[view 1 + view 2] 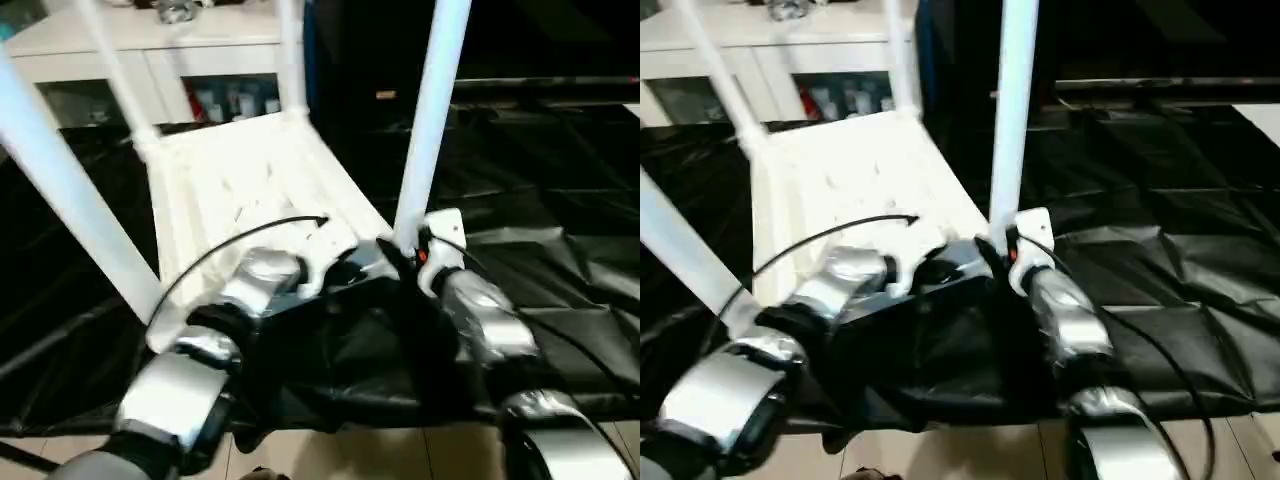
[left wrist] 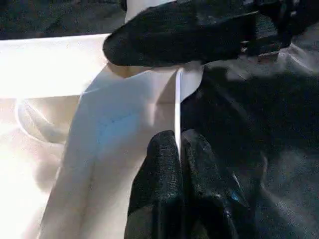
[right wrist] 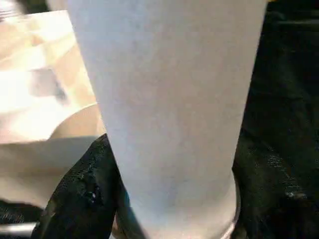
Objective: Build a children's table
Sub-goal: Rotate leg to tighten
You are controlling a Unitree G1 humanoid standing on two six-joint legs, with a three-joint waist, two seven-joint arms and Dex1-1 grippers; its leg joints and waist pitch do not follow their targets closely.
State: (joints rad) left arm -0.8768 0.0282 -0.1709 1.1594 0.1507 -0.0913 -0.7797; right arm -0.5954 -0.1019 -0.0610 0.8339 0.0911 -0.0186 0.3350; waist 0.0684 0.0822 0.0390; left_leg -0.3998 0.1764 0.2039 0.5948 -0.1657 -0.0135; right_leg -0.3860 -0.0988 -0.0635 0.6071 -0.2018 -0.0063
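The white ribbed tabletop (image 1: pixel 240 190) lies upside down, legs up; left end effector (image 2: pixel 178 149) pinches its rim, right end effector (image 3: pixel 169 219) clasps a leg (image 1: pixel 432 110).

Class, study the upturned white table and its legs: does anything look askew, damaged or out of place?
Nothing stands out. The tabletop lies underside up on the black cloth, and all four legs rise from its corners, the nearest right leg included. No damage shows.

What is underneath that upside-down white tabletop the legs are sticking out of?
The tabletop lies on a black cloth that spreads out around it over the work surface. Whatever is directly beneath the tabletop, and under the cloth itself, is covered and cannot be seen.
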